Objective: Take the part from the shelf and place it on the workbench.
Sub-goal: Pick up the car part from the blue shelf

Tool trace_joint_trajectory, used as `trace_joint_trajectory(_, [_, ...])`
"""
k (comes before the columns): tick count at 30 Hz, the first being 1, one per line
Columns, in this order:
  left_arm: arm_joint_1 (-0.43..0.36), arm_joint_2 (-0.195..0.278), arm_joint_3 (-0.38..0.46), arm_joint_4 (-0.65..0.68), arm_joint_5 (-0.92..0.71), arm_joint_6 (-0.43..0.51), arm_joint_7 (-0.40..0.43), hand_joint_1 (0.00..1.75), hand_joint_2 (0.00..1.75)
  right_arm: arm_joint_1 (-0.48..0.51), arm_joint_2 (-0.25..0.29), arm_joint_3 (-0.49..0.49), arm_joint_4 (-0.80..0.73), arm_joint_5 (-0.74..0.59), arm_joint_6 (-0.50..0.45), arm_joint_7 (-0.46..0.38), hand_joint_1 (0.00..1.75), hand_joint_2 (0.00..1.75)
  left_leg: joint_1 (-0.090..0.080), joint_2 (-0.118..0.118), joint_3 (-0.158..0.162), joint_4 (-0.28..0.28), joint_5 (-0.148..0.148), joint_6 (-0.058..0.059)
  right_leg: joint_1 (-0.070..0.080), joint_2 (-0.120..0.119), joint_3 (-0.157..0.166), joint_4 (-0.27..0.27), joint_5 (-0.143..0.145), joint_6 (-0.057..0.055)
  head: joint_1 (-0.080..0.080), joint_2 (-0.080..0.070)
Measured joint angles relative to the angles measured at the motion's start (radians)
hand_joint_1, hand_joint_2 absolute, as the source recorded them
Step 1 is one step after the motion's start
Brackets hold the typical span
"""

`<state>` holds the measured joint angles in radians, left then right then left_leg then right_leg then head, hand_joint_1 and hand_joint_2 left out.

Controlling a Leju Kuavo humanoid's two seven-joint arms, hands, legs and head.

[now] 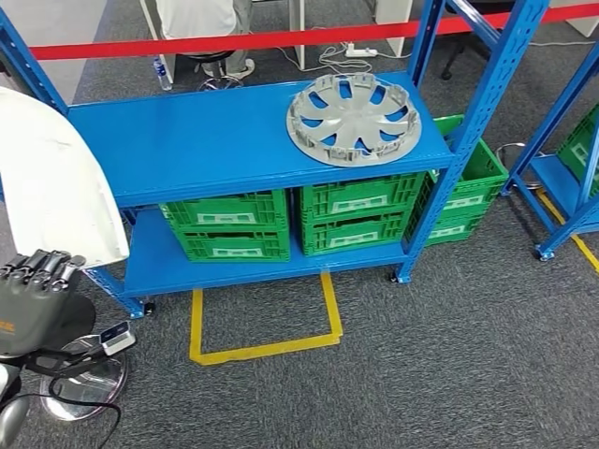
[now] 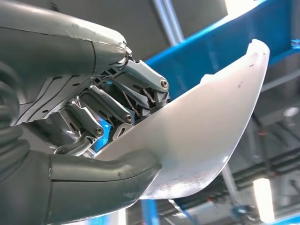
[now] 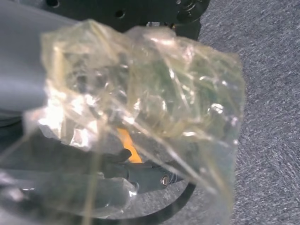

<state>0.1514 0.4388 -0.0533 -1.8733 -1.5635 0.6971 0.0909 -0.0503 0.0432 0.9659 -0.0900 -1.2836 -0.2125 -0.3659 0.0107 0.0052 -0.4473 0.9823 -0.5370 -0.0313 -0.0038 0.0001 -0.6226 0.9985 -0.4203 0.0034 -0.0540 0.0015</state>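
Note:
My left hand (image 1: 38, 299) at the lower left grips the bottom edge of a large white curved panel (image 1: 56, 178), which rises above it and overlaps the blue shelf's left end. Up close, the thumb and fingers of the left hand (image 2: 88, 117) clamp the white panel (image 2: 205, 131) between them. A silver wheel cover (image 1: 353, 117) lies flat on the right part of the top board of the blue shelf (image 1: 211, 140). Crumpled clear plastic film (image 3: 141, 93) covers my right hand (image 3: 116, 173), hiding how its fingers stand.
Green crates (image 1: 233, 229) (image 1: 357, 215) fill the lower shelf, with another (image 1: 466, 187) behind the right post. A yellow floor outline (image 1: 265, 351) lies before the shelf. Red tape (image 1: 283, 39) crosses behind it, and a person (image 1: 205, 19) sits beyond. A second blue rack (image 1: 565, 178) stands at right.

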Motion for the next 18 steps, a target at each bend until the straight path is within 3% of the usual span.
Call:
trace_joint_trajectory(3, [0.061, 0.006, 0.044, -0.048, -0.001, 0.000, 0.004, 1.75, 1.75, 0.004, 0.003, 0.000, 0.009, 0.001, 0.008, 0.001, 0.00, 0.00, -0.005, 0.003, -0.009, -0.019, 0.007, 0.027, -0.002, 0.000, -0.012, 0.002, 0.014, 0.018, 0.000, 0.000])
trace_joint_trajectory(4, [0.077, 0.006, 0.055, -0.061, -0.002, 0.000, 0.004, 1.75, 1.75, 0.006, 0.003, 0.000, 0.012, 0.001, 0.010, 0.001, 0.00, 0.00, -0.004, 0.005, -0.020, -0.019, 0.018, 0.038, -0.003, 0.000, -0.022, 0.017, -0.008, 0.022, 0.001, 0.000])
trace_joint_trajectory(5, [0.090, 0.007, 0.064, -0.072, -0.003, 0.000, 0.004, 1.75, 1.75, 0.007, 0.003, 0.000, 0.015, 0.001, 0.011, 0.001, 0.00, 0.00, -0.003, 0.007, -0.034, -0.020, 0.032, 0.047, -0.004, 0.000, -0.037, 0.052, -0.050, 0.026, 0.003, 0.000])
trace_joint_trajectory(7, [0.111, 0.006, 0.079, -0.090, -0.004, 0.000, 0.004, 1.75, 1.75, 0.008, 0.004, 0.000, 0.017, 0.002, 0.012, 0.001, 0.00, 0.00, -0.005, 0.009, -0.066, -0.020, 0.058, 0.056, -0.005, 0.000, -0.073, 0.175, -0.157, 0.031, 0.007, 0.000])
trace_joint_trajectory(8, [0.119, 0.006, 0.084, -0.096, -0.004, 0.000, 0.004, 1.75, 1.75, 0.007, 0.004, 0.000, 0.017, 0.002, 0.013, 0.001, 0.00, 0.00, -0.007, 0.009, -0.082, -0.019, 0.071, 0.057, -0.005, 0.000, -0.084, 0.240, -0.189, 0.032, 0.007, 0.000])
trace_joint_trajectory(9, [0.126, 0.006, 0.087, -0.101, -0.004, 0.000, 0.004, 1.75, 1.75, 0.007, 0.004, 0.000, 0.018, 0.002, 0.013, 0.001, 0.00, 0.00, -0.009, 0.009, -0.099, -0.018, 0.084, 0.057, -0.005, -0.001, -0.084, 0.285, -0.196, 0.032, 0.007, 0.000])
trace_joint_trajectory(10, [0.132, 0.006, 0.090, -0.104, -0.004, 0.000, 0.004, 1.75, 1.75, 0.006, 0.005, 0.000, 0.018, 0.003, 0.014, 0.001, 0.00, 0.00, -0.012, 0.009, -0.116, -0.016, 0.097, 0.056, -0.005, -0.001, -0.068, 0.299, -0.180, 0.030, 0.006, 0.000])
trace_joint_trajectory(11, [0.138, 0.006, 0.093, -0.108, -0.004, 0.000, 0.004, 1.75, 1.75, 0.006, 0.005, 0.000, 0.019, 0.004, 0.015, 0.000, 0.00, 0.00, -0.015, 0.009, -0.133, -0.015, 0.109, 0.055, -0.004, -0.001, -0.033, 0.276, -0.151, 0.026, 0.006, 0.000])
trace_joint_trajectory(13, [0.154, 0.003, 0.104, -0.122, -0.002, 0.000, 0.002, 1.75, 1.75, 0.004, 0.005, 0.000, 0.022, 0.006, 0.020, -0.002, 0.00, 0.00, -0.020, 0.009, -0.157, -0.012, 0.130, 0.051, 0.000, -0.001, 0.087, 0.139, -0.117, 0.012, 0.006, 0.000])
trace_joint_trajectory(15, [0.176, -0.004, 0.124, -0.143, 0.011, 0.000, -0.008, 1.75, 1.75, 0.000, 0.006, 0.000, 0.031, 0.006, 0.024, -0.004, 0.00, 0.00, -0.023, 0.011, -0.168, -0.009, 0.148, 0.044, 0.006, 0.000, 0.197, -0.014, -0.139, 0.001, 0.006, 0.000])
trace_joint_trajectory(16, [0.187, -0.010, 0.136, -0.153, 0.022, 0.000, -0.018, 1.75, 1.75, 0.000, 0.008, 0.000, 0.036, 0.006, 0.024, -0.004, 0.00, 0.00, -0.023, 0.012, -0.170, -0.009, 0.158, 0.039, 0.009, 0.000, 0.224, -0.057, -0.151, -0.001, 0.006, 0.000])
trace_joint_trajectory(18, [0.210, -0.027, 0.161, -0.169, 0.046, 0.000, -0.047, 1.75, 1.75, 0.003, 0.014, 0.000, 0.044, 0.002, 0.021, 0.001, 0.00, 0.00, -0.020, 0.011, -0.175, -0.009, 0.168, 0.028, 0.009, -0.001, 0.214, -0.070, -0.143, -0.008, 0.007, 0.000])
